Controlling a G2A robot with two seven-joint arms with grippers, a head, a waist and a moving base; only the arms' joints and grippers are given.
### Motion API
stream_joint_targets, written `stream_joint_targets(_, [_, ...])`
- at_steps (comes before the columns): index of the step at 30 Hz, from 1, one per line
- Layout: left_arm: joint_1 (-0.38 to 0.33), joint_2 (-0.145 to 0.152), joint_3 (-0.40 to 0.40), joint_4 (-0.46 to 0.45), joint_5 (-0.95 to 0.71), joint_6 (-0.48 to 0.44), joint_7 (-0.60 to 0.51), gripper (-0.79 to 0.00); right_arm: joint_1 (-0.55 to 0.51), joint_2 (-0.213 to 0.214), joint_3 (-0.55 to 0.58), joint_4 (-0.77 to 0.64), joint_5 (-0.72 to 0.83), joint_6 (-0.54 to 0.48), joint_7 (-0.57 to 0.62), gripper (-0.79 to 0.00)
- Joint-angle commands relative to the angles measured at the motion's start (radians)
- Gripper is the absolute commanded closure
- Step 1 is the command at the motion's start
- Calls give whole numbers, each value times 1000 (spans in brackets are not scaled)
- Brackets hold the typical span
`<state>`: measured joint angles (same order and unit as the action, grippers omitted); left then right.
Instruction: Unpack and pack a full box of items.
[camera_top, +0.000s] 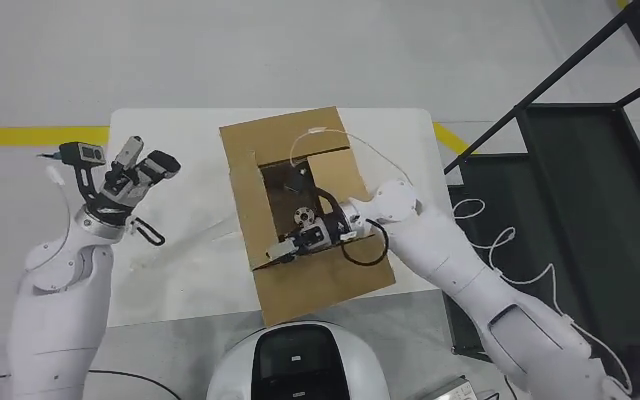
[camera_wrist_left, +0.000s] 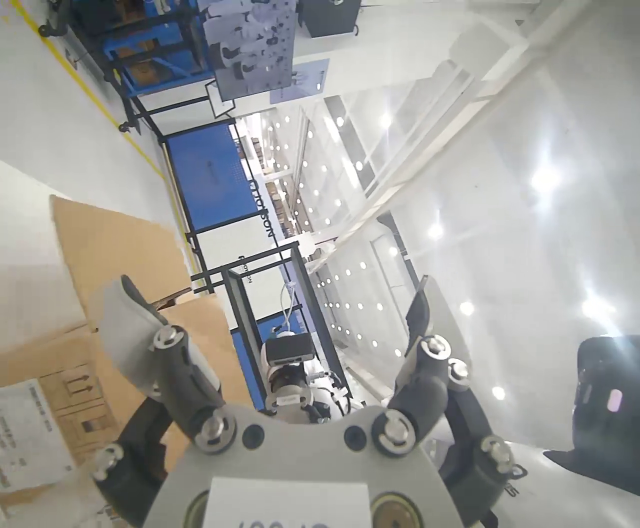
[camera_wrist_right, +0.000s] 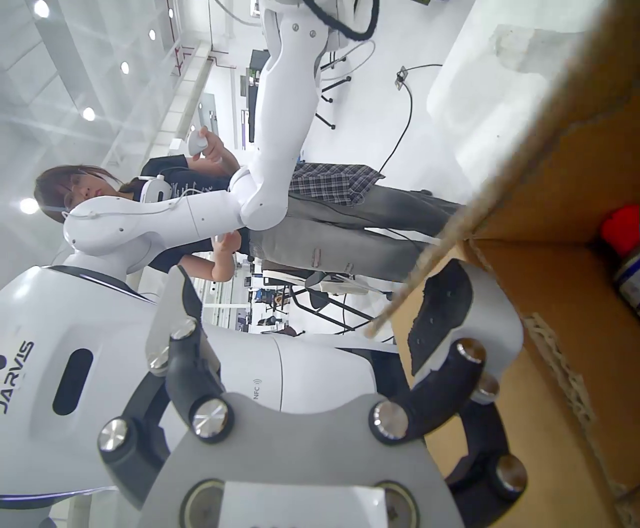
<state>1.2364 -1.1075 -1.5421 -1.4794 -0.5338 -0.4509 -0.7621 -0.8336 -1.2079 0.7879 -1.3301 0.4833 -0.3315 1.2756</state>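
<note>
An open cardboard box (camera_top: 300, 290) with its flaps spread out stands in the middle of the white table (camera_top: 180, 290). Its dark inside holds a small round part (camera_top: 302, 213); a red-topped item (camera_wrist_right: 620, 227) lies deep inside. My right gripper (camera_top: 283, 246) is at the near left corner of the opening. It is open (camera_wrist_right: 312, 310), and the rough edge of a box flap (camera_wrist_right: 425, 270) runs in between its fingers. My left gripper (camera_top: 143, 163) is held up over the table's left part, open and empty (camera_wrist_left: 272, 310), with the box (camera_wrist_left: 125, 280) off to one side.
A black strap loop (camera_top: 150, 232) hangs from the left arm's wrist. A thin white cable (camera_top: 330, 135) curves over the box's far flap. A black metal stair frame (camera_top: 540, 150) stands off the table's right side.
</note>
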Motion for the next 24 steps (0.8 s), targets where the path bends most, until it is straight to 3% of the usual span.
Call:
stream_joint_targets(1, [-3, 0, 1, -16, -2, -2, 4, -785, 1, -4, -7, -9, -2, 4, -12, -785])
stream_joint_targets(10, [7, -2, -1, -80, -31, -5, 14, -785, 63, -48, -77, -5, 14, -17, -64, -785])
stream_joint_targets(20, [10, -4, 30, -86, -17, 33, -10, -785, 215, -177, -290, 145, 11, -27, -76, -785])
stream_joint_targets(24, [6, -1, 51, -51, 71, 63, -29, -785, 241, -218, -325, 223, 34, -56, -64, -785])
